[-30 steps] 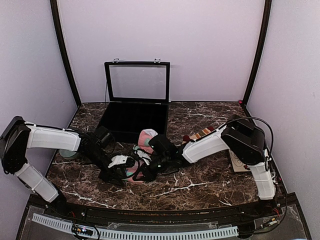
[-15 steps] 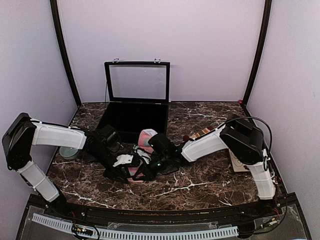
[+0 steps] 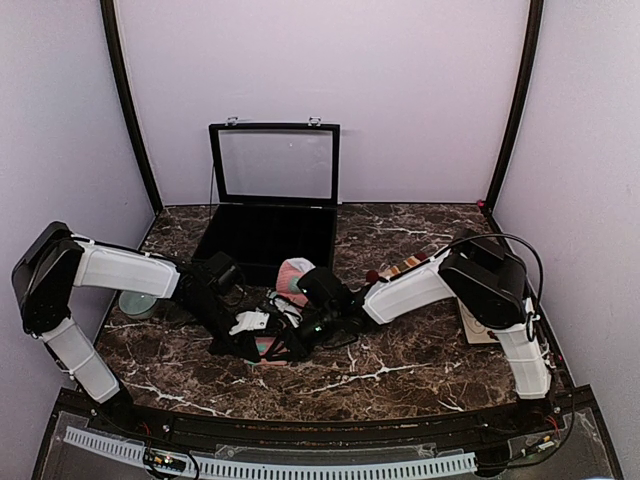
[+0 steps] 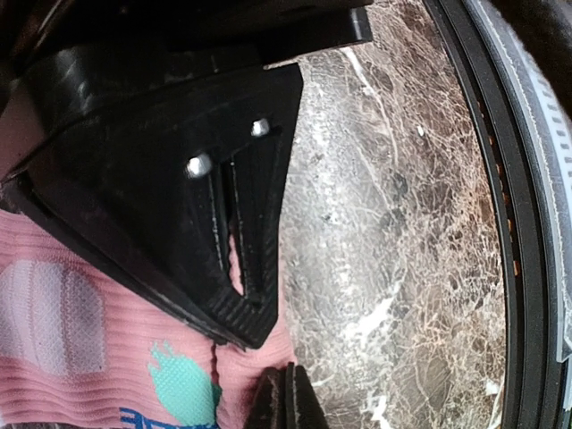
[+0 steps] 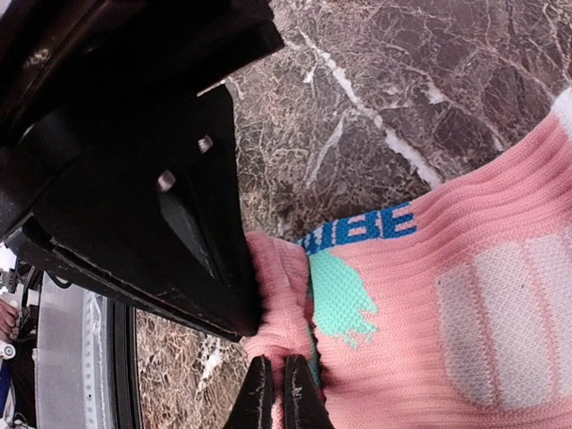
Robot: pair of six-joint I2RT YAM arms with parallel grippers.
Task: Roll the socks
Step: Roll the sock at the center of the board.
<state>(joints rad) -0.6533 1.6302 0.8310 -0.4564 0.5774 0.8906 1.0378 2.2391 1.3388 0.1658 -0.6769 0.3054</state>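
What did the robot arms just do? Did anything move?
The left gripper slid to the right, closer in on the pink sock, and pinched shut on its edge. The right gripper stayed clamped on the same sock. The striped sock and the black box did not move.

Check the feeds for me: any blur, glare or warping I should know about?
Top external: sharp, evenly lit, no harsh glare, but the pink sock is mostly hidden. Left wrist: left tool is a dark, soft-focus mass; table edge bows from lens distortion. Right wrist: sock knit crisp, right tool underexposed.
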